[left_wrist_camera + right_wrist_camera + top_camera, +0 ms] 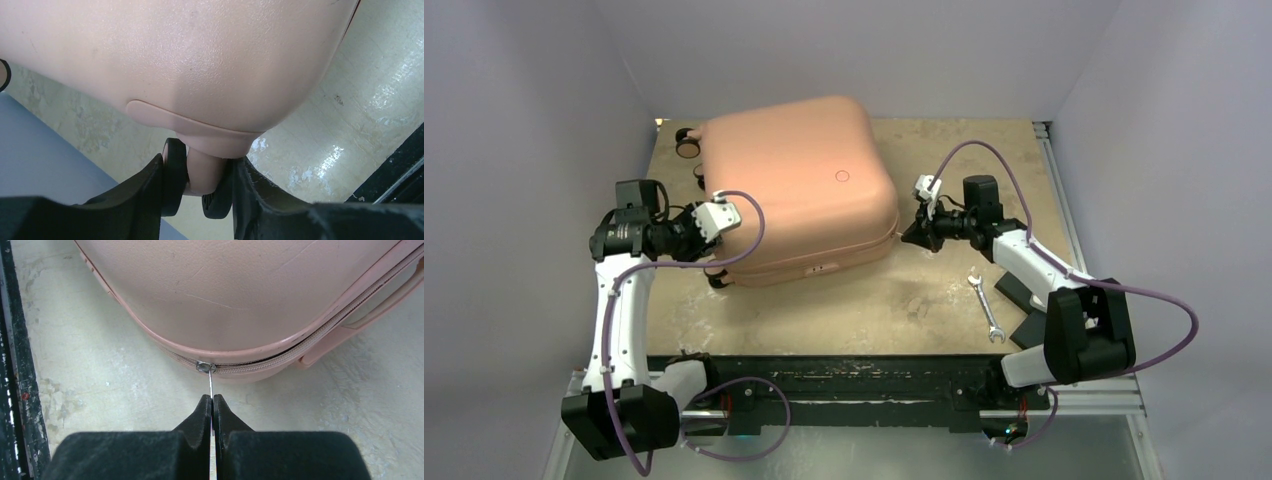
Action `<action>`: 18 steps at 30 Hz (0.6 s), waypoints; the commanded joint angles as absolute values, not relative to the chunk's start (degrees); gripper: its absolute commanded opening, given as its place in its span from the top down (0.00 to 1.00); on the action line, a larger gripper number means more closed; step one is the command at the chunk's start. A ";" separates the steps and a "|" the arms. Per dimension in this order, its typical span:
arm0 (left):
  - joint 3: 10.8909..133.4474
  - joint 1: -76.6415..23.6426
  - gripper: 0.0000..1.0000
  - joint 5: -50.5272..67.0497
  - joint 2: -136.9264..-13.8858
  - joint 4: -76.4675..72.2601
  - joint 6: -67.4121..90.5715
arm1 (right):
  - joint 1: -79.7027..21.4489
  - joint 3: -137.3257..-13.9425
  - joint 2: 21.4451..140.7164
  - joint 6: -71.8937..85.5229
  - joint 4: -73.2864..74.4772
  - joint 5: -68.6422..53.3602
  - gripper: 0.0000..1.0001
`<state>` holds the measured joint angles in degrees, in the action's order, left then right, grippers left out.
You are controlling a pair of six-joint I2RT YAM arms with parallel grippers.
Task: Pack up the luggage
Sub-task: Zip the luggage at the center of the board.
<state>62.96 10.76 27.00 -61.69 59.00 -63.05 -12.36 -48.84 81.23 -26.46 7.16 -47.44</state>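
The luggage (pixel 794 185), a salmon-pink hard shell, lies flat on the bench (pixel 904 300) with its lid down. It fills the space between the two hands. Its near-left corner sits right against the left hand (pixel 200 161), and its right side is just ahead of the right hand (pixel 212 407). A wrench (pixel 986 308) lies back toward the arm's base from the right hand, well apart from the case. The left hand is clenched on a twin-wheel caster (pixel 175 172) at that corner, one finger pressed to each dark wheel, which I judge to be a steadying hold. Straight ahead of the right hand's fingertips sits the zipper slider (pixel 205 367) on the seam. That hand is pinched tight on the thin metal pull tab (pixel 210 385) hanging from the slider. As for progress, the shell is closed and the zip appears partway round, so what seems left is drawing the slider along the rest of the seam. A dark slit shows along the seam to one side of the slider, but which stretch is fastened is hard to make out. Nothing inside the case can be seen, so whether it holds anything cannot be told. The seam's far and left runs are hidden, and the left wrist view cuts off all but the corner.
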 commanded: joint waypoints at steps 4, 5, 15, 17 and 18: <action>58.67 11.50 1.00 25.22 -61.75 57.69 -66.21 | -10.93 -48.79 75.97 -21.08 -1.24 -30.03 1.00; 58.24 11.43 1.00 24.97 -61.16 57.43 -66.82 | -10.90 -48.52 75.34 -20.78 -2.17 -27.67 1.00; 57.13 11.53 1.00 26.59 -58.27 61.94 -73.46 | -10.89 -48.13 75.21 -22.57 -9.29 -9.89 1.00; 57.25 11.56 1.00 27.15 -58.02 62.74 -74.26 | -11.02 -49.03 77.65 -22.76 -10.42 -8.45 1.00; 57.42 11.56 1.00 27.28 -58.01 63.15 -74.62 | -11.30 -49.18 78.74 -22.74 -11.43 -7.36 1.00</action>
